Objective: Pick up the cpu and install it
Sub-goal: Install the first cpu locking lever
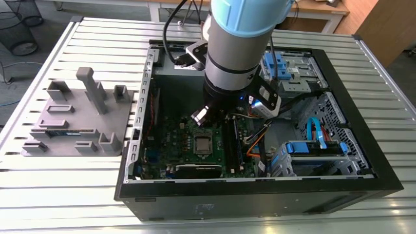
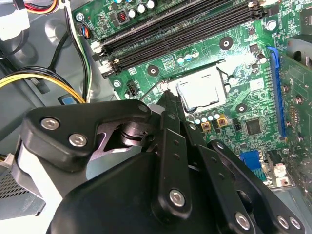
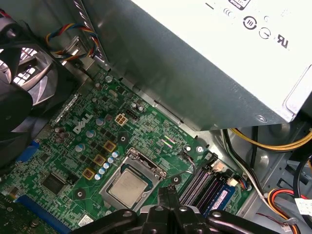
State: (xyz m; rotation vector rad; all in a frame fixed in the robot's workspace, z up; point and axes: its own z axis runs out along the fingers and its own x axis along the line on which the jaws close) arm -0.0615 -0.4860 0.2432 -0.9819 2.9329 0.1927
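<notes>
The cpu (image 3: 127, 188) sits flat in its socket on the green motherboard (image 3: 73, 146), silvery top facing up, framed by the metal socket bracket (image 3: 146, 163). In the second wrist view the same chip (image 2: 201, 91) shows as a pale square just beyond the tip of the gripper (image 2: 168, 100). The black fingers (image 2: 170, 109) come together into one narrow point there, with no gap to be seen between them and nothing held. That tip lies just beside one corner of the socket, near the cpu but not on top of it (whether it touches the socket's edge cannot be told).

In the first wrist view the gripper's tip (image 3: 168, 195) again appears as a closed black point next to the socket, between the cpu and the dark memory slots (image 3: 202, 183).

In the exterior view the arm (image 1: 240, 44) reaches down into the open computer case (image 1: 364, 161), which lies on a slatted metal table (image 1: 65, 195). The socket with the cpu (image 1: 202, 144) shows below the wrist, in the middle of the board. A grey holder tray (image 1: 71, 117) stands on the table to the exterior view's left of the case, well apart from the gripper
</notes>
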